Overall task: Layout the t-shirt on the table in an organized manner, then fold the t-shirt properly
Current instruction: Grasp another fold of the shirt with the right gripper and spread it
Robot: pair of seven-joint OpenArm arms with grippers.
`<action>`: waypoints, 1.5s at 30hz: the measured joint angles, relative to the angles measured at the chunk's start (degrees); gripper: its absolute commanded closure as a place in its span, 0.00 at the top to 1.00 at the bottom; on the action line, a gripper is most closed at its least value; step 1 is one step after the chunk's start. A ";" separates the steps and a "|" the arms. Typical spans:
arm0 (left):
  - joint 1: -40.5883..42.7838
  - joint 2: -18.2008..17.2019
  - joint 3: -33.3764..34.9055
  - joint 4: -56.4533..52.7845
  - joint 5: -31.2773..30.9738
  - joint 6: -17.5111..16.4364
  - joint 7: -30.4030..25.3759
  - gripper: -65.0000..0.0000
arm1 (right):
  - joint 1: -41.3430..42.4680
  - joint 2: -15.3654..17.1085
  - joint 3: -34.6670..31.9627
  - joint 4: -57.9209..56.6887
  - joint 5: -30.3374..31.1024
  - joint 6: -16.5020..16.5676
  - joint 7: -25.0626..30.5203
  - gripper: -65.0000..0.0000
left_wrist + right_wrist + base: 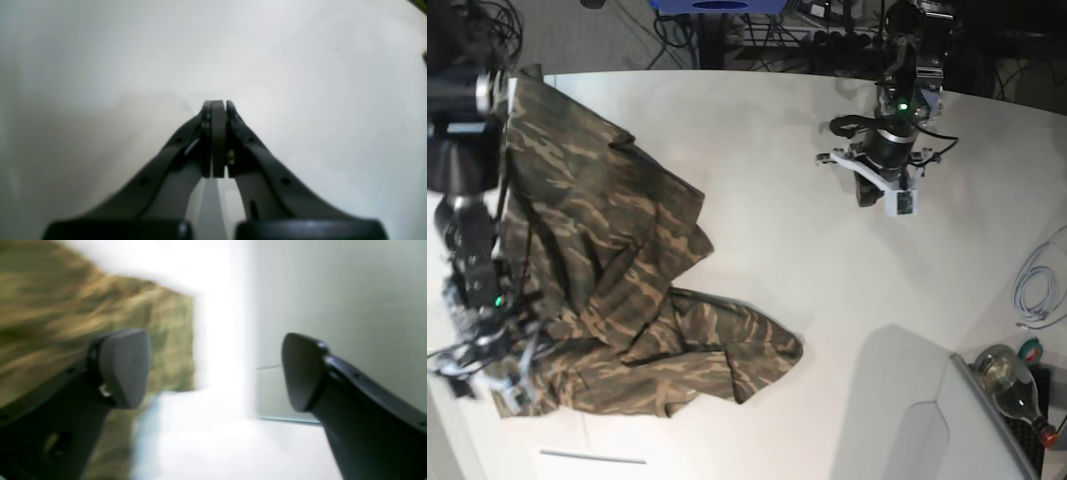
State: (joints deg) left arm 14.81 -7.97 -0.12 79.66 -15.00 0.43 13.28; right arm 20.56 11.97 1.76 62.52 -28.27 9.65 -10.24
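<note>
White table fills the scene, far bigger than the t-shirt, which lies crumpled on it in overlapping folds. Nearest the shirt, your right gripper sits at its lower corner with fingers spread wide and nothing between them; the cloth lies beside one finger (that wrist view is blurred, so contact is unclear). The shirt looks light, soft and floppy, so it should drag and bunch rather than slide stiffly. I'd pinch a hem corner or shoulder seam, through one layer only. Well away from the shirt, your left gripper hangs over bare table, fingers pressed together on nothing.
</note>
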 measured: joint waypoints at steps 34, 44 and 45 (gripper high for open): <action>0.74 -0.35 -16.20 -0.55 -0.09 -0.42 -0.15 0.00 | -9.53 -8.44 -6.78 0.59 6.84 6.14 -13.14 0.77; 0.79 -0.33 -16.28 -0.55 -0.07 -0.24 -0.17 0.00 | -14.91 -4.42 -6.62 9.60 6.97 6.43 -15.37 0.02; 0.83 -0.35 -16.28 -0.55 -0.07 -0.24 -0.15 0.00 | -15.02 -4.44 -6.19 10.01 7.32 6.47 -16.61 0.02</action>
State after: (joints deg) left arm 15.64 -8.32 -16.40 79.11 -15.07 0.19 13.13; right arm 5.54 7.53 -4.43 72.53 -20.95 16.12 -26.85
